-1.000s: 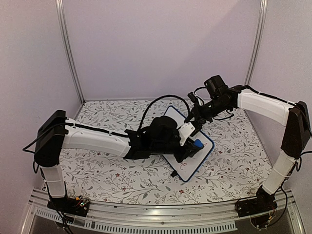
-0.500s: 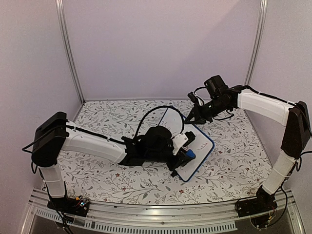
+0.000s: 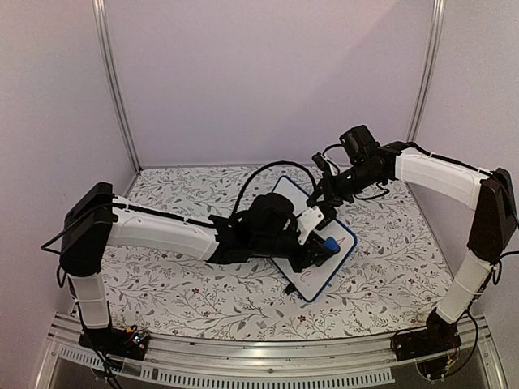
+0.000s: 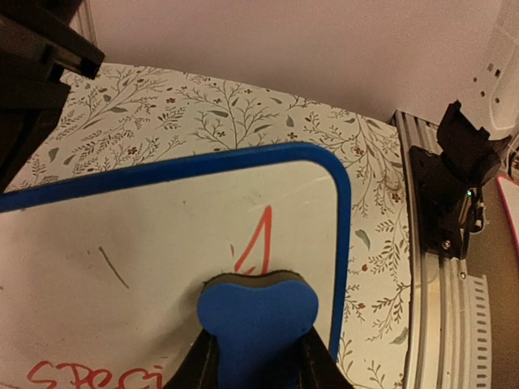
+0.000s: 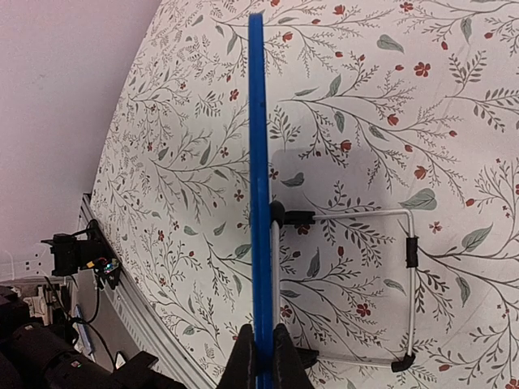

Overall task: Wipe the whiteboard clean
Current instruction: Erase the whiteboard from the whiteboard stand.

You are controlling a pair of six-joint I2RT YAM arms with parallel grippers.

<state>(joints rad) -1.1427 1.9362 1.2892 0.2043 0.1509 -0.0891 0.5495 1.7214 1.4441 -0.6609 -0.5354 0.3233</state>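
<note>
The whiteboard [image 3: 318,279], white with a blue frame, stands tilted at the table's middle right. Red writing remains on it: a stroke [image 4: 258,245] just above the eraser and letters [image 4: 73,374] at the lower left. My left gripper [image 4: 255,361] is shut on the blue eraser [image 4: 255,320], whose dark felt presses on the board close to its right edge. The eraser [image 3: 328,242] shows as a blue spot in the top view. My right gripper [image 5: 260,356] is shut on the board's blue frame [image 5: 258,203], seen edge-on, and in the top view this gripper [image 3: 319,197] sits at the far edge.
A wire stand [image 5: 409,267] with black feet props the board from behind on the floral cloth [image 3: 178,292]. An aluminium rail [image 3: 259,344] runs along the near edge. The right arm's base [image 4: 458,174] sits right of the board.
The left arm drew the eraser back toward the near left across the board, then pushed it out to the right again. The right gripper stayed on the frame.
</note>
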